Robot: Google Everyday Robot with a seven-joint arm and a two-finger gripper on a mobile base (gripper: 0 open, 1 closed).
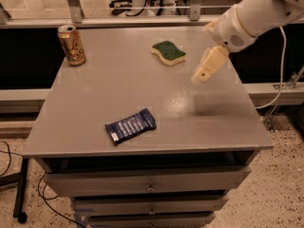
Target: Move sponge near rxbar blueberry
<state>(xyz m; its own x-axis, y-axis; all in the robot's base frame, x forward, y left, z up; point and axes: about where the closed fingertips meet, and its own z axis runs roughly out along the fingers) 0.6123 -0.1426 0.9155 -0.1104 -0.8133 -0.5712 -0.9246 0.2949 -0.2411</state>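
The sponge [168, 52], dark green on top over pale yellow foam, lies at the back of the grey table top [95, 94], right of centre. The rxbar blueberry [130, 126], a dark navy wrapper with white print, lies near the front edge, left of centre. My gripper [198, 76] hangs from the white arm coming in from the upper right. It is above the table, to the right of the sponge and a little nearer the front, apart from it and holding nothing.
A gold-orange drink can [71, 45] stands upright at the back left corner. The table is a drawer cabinet [149, 186]. A rail and glass panel run behind it. Cables lie on the floor at the left.
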